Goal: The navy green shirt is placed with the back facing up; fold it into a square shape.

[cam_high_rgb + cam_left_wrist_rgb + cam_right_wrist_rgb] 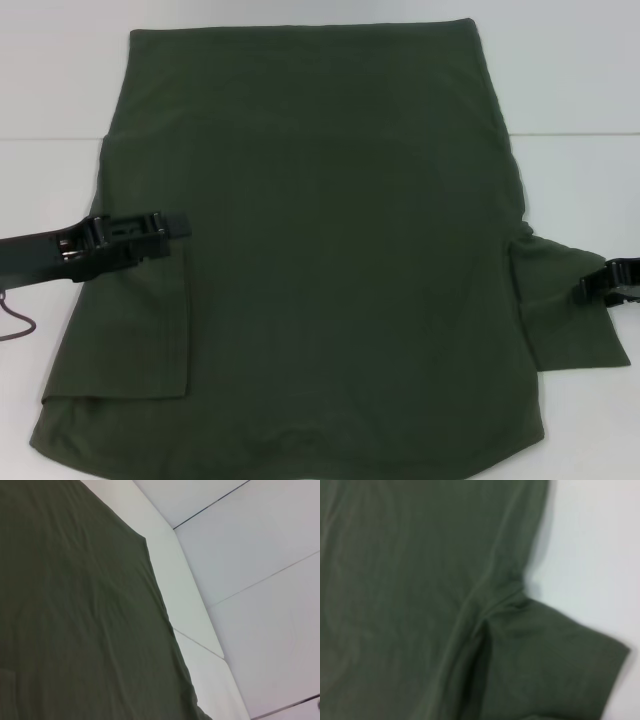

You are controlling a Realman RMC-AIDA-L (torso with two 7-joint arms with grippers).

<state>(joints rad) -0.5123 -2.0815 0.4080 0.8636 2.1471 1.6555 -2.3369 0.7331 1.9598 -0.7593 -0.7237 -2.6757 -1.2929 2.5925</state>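
The navy green shirt (330, 250) lies flat across the white table and fills most of the head view. Its left sleeve (140, 325) is folded inward and lies flat on the body. Its right sleeve (570, 300) still spreads out to the side. My left gripper (170, 230) is at the upper edge of the folded left sleeve, over the shirt's left side. My right gripper (608, 283) is at the outer edge of the right sleeve. The left wrist view shows the shirt's body (75, 610) and one straight edge. The right wrist view shows the right sleeve (560, 665) and its armpit crease.
The white table (50, 100) shows bare around the shirt, with a thin seam line (570, 134) across it. A dark cable (15, 320) loops below the left arm. The shirt's shoulder end reaches the head view's bottom edge.
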